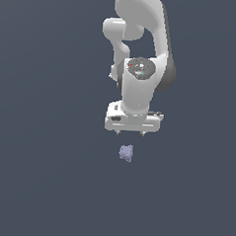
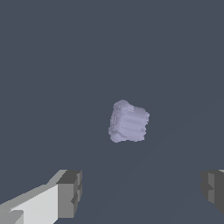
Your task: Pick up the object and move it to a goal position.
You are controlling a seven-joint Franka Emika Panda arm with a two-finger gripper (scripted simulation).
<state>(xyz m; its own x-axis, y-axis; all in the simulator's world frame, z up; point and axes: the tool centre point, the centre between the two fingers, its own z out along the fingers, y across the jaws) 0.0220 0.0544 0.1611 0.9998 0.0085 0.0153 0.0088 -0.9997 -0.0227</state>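
The object [image 1: 126, 153] is a small lumpy lavender-purple blob lying on the dark grey floor, just below the white arm in the exterior view. In the wrist view the object [image 2: 128, 122] sits near the picture's middle, its bumpy ridged surface plain to see. My gripper [image 1: 130, 134] hangs above it, apart from it, fingers spread wide with nothing between them. The two grey fingertips [image 2: 70, 192] show far apart in the wrist view, and my gripper [image 2: 141, 190] is open.
A uniform dark grey surface [image 1: 42, 174] fills both views. The white arm [image 1: 141, 52] rises behind the gripper toward the top of the exterior view. No other objects show.
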